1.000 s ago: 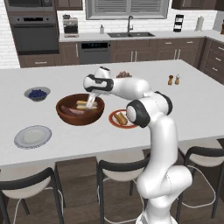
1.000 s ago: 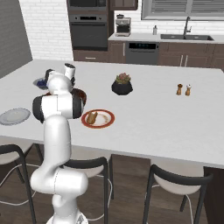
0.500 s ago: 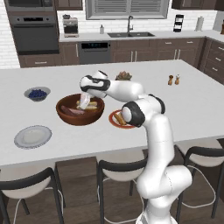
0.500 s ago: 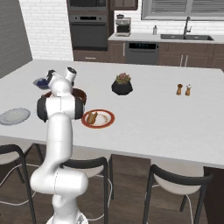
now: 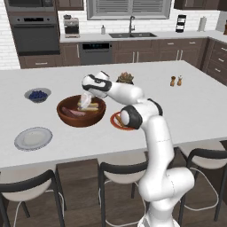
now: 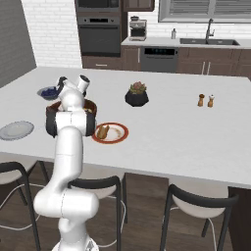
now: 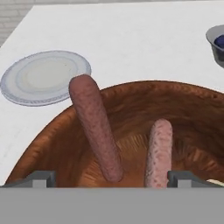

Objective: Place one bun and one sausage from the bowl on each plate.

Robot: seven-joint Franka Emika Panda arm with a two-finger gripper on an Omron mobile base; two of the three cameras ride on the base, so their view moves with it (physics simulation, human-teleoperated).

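white kitchen island counter [image 5: 195, 115], largest element, carried everything. the wooden bowl [image 5: 81, 111] sat on the counter toward its front edge, left of centre in the left base view, holding two sausages and a pale bun [image 5: 90, 105]. the red-rimmed plate [image 6: 111, 132] lay just beside the bowl and already carried a bun; whether it also had a sausage could not be told. the grey plate [image 5: 33, 138] lay bare near the front left corner. the small bowl of blueberries [image 5: 37, 94] stood behind the wooden bowl.

the gripper [image 7: 111, 178] hung over the bowl with jaws spread wide, holding nothing. the longer sausage [image 7: 95, 127] and the shorter sausage [image 7: 158, 152] lay between its fingertips [image 7: 40, 178]. the step in hand was judged to be picking a sausage; the next move called for descending onto one alone and closing.
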